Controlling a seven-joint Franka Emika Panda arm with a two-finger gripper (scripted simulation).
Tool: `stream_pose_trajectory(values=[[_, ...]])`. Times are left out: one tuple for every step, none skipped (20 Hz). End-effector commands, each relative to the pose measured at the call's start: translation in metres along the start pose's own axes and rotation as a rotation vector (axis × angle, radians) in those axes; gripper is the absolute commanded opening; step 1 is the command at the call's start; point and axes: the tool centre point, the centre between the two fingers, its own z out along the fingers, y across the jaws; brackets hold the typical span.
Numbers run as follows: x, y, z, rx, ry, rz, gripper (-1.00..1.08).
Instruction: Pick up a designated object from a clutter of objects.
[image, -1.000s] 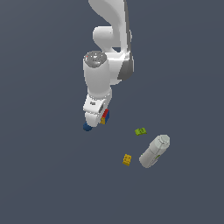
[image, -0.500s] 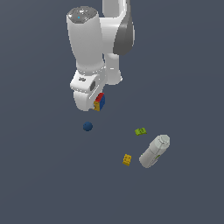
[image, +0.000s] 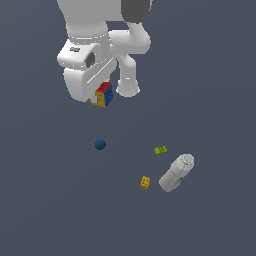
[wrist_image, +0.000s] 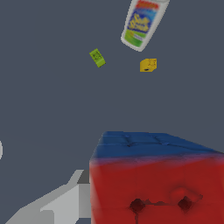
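The hand (image: 100, 97) holds the one multicoloured cube (image: 102, 95) between its fingers, high above the counter (image: 45, 200); the cube shows a red face with dark dots, a blue face and a yellow face. On the counter lie one dark blue ball (image: 100, 144), one green brick (image: 160, 150), one yellow brick (image: 145, 182) and one pale grey bottle (image: 176, 173). The bottle label seems to read "Soft Scrub" in the wrist view, but it is blurred.

pale bottle (wrist_image: 142, 24), label reading "Soft Scrub", smaller print illegible, nothing else readable
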Motion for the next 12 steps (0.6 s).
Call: stream_pose_trajectory(values=[[-0.004, 0.001, -0.022, -0.001, -0.001, 0.001, -1.0], [-0.006, 0.002, -0.029, -0.001, -0.001, 0.001, -1.0], [-0.007, 0.002, -0.035, -0.001, -0.002, 0.001, -1.0], [-0.008, 0.003, -0.041, -0.001, -0.002, 0.001, -1.0], [-0.009, 0.004, -0.047, -0.001, -0.002, 0.001, -1.0], [-0.01, 0.004, -0.052, -0.001, -0.002, 0.002, -1.0], [-0.011, 0.005, -0.057, -0.001, -0.002, 0.002, -1.0], [-0.012, 0.005, -0.061, -0.001, -0.002, 0.002, -1.0], [-0.013, 0.006, -0.064, -0.001, -0.003, 0.002, -1.0], [-0.013, 0.006, -0.068, -0.001, -0.003, 0.002, -1.0], [-0.014, 0.007, -0.07, -0.001, -0.003, 0.002, -1.0], [-0.014, 0.007, -0.072, -0.001, -0.003, 0.002, -1.0]])
